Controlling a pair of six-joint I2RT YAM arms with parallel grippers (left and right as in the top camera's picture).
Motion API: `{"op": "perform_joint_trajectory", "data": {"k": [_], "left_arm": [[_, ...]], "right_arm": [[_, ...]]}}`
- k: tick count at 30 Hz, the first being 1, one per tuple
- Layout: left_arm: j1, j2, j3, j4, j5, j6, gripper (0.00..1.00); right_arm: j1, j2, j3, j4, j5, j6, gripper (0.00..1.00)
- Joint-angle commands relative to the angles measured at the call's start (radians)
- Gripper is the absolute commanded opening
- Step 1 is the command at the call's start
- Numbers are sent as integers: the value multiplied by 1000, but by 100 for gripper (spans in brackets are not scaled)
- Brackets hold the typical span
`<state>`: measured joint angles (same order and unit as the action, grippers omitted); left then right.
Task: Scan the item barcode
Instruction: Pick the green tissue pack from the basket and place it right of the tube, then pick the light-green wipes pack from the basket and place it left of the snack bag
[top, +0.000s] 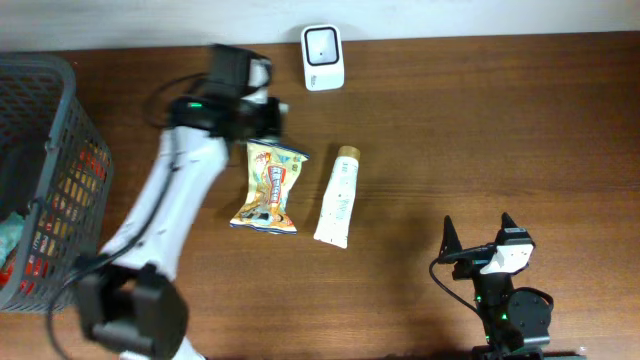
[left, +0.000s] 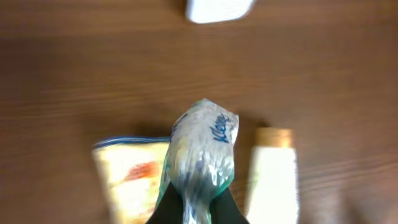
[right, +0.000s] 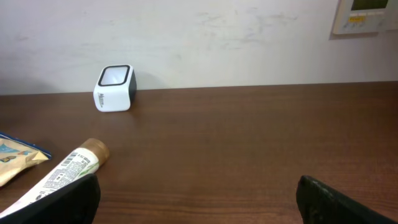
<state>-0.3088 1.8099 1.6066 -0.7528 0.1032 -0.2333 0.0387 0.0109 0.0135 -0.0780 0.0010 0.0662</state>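
Packet of crinkled, clear plastic with blue lettering is gripped at its lower end by the left gripper, whose dark fingers are closed tightly on it from both sides. In the left wrist view the packet is held above the table, over the gap between a yellow snack bag and a white tube with a tan cap. The picture is blurred, so the lettering cannot be read and no barcode can be made out.

In the overhead view the left gripper is placed at the upper end of the snack bag, and the packet itself is hidden beneath it. The white scanner is set at the far edge of the table, near the gripper but apart from it, and only its lower edge is caught at the top of the left wrist view. The tube is laid just beside the snack bag, cap toward the scanner. A grey basket with goods inside is seen at the left edge of the table.

The right gripper is kept well apart, near the front right, with its jaws spread wide and nothing between them. From its wrist camera the scanner is seen against the wall.
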Motion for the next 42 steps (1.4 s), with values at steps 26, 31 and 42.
{"op": "perform_joint_trajectory", "data": {"k": [26, 31, 42], "left_arm": [[0, 18, 460, -165, -138, 79, 99], [422, -106, 507, -274, -158, 48, 99], [959, -101, 85, -188, -371, -140, 96]], "right_arm": [[-6, -8, -8, -1, -1, -6, 99], [-6, -8, -8, -1, -1, -6, 99], [-6, -8, -8, -1, -1, -6, 99]]}}
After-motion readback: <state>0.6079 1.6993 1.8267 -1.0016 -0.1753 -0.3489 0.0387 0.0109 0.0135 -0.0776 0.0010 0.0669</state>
